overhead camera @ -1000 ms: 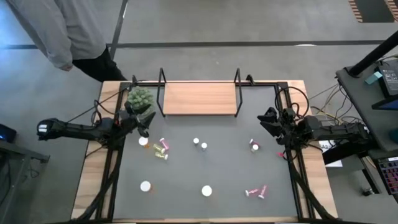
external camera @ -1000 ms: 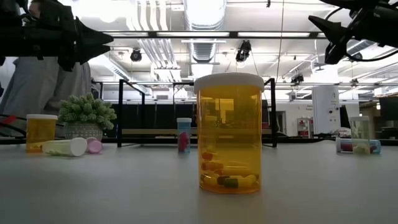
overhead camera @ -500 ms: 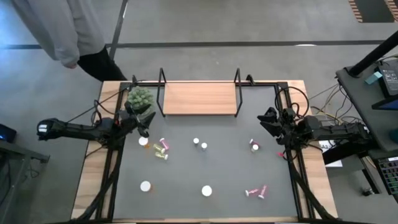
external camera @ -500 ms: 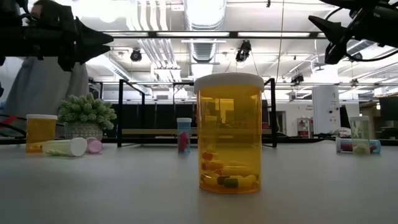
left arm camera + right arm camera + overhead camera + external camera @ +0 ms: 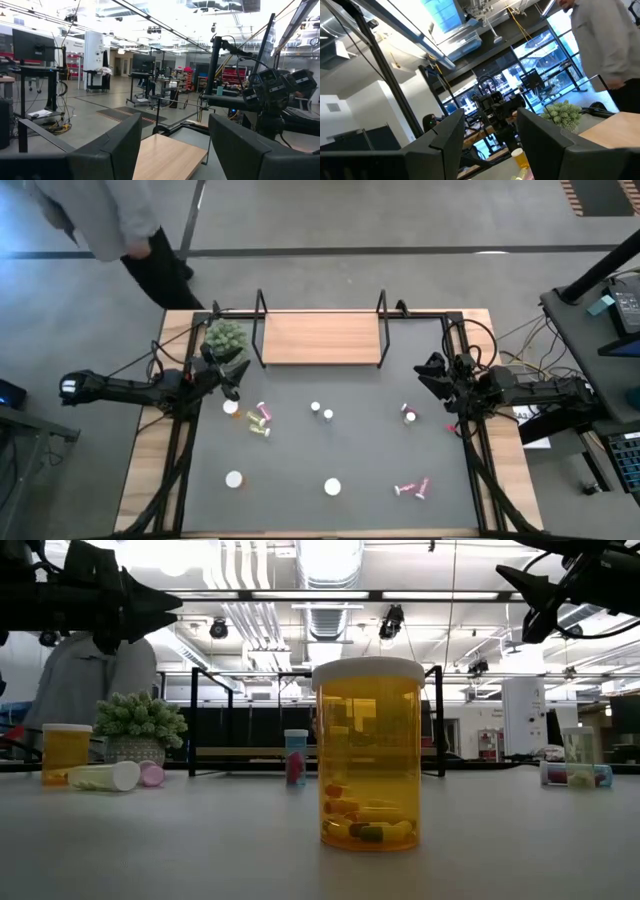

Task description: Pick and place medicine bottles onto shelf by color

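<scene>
The wooden shelf (image 5: 320, 338) stands at the table's far middle on its black wire end frames. Small white-capped medicine bottles are spread over the grey mat. One white cap (image 5: 231, 407), a pink bottle (image 5: 262, 411) and yellow-green ones (image 5: 260, 427) lie at the left. Two stand at the centre (image 5: 321, 411) and one at the right (image 5: 408, 414). Orange ones (image 5: 234, 479) (image 5: 369, 753) and lying pink ones (image 5: 410, 488) are near the front. My left gripper (image 5: 235, 385) (image 5: 172, 145) hovers open at the left edge. My right gripper (image 5: 428, 375) (image 5: 490, 135) hovers open at the right edge. Both are raised clear of the table.
A green spiky plant ball (image 5: 225, 337) in a pot sits left of the shelf, close to my left gripper. A person (image 5: 110, 215) stands beyond the table's far left corner. Cables run along both side edges of the table.
Both arms have kept still. The person beyond the far left corner has shifted a little.
</scene>
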Robot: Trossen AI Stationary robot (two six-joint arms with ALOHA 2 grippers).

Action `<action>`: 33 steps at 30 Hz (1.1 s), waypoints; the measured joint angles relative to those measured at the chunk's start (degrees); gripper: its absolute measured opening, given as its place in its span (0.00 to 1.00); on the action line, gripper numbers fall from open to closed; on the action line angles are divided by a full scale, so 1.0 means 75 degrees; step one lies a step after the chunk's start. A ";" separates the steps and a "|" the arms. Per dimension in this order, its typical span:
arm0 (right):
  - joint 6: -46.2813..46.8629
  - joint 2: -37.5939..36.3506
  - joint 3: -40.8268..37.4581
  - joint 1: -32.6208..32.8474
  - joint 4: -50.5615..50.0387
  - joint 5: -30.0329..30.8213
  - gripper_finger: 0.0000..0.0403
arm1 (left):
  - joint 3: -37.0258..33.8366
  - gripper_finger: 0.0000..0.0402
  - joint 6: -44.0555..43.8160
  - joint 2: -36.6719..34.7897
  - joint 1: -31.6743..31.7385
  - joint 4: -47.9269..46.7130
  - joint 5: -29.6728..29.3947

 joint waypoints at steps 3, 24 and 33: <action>0.0000 0.0000 0.0000 0.0000 0.0000 -0.0002 0.42 | 0.0000 0.53 0.0000 -0.0002 0.0001 0.0000 -0.0001; 0.0000 0.0000 -0.0003 0.0000 0.0000 -0.0002 0.42 | -0.0003 0.53 0.0000 -0.0002 0.0001 0.0003 -0.0001; 0.0000 -0.0002 -0.0001 0.0000 -0.0001 0.0000 0.42 | -0.0003 0.53 0.0002 -0.0146 0.0004 0.0406 -0.0033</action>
